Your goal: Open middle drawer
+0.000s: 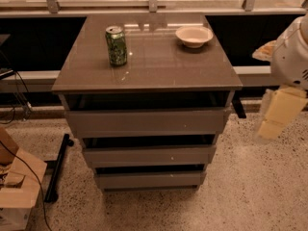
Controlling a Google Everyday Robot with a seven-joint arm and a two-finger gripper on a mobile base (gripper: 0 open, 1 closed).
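1. Standing before the table (163, 66), I see three drawer fronts under its top. The middle drawer (149, 155) sits between the top drawer (144, 122) and the bottom drawer (149, 179).
2. A dark gap shows above the middle front, which carries a tiny white speck.
3. The hand (276, 113) hangs to the right of the table, higher than its top and apart from it. It is wide open.
4. A green can (116, 45) and a pale bowl (194, 35) stand on the table, well apart.
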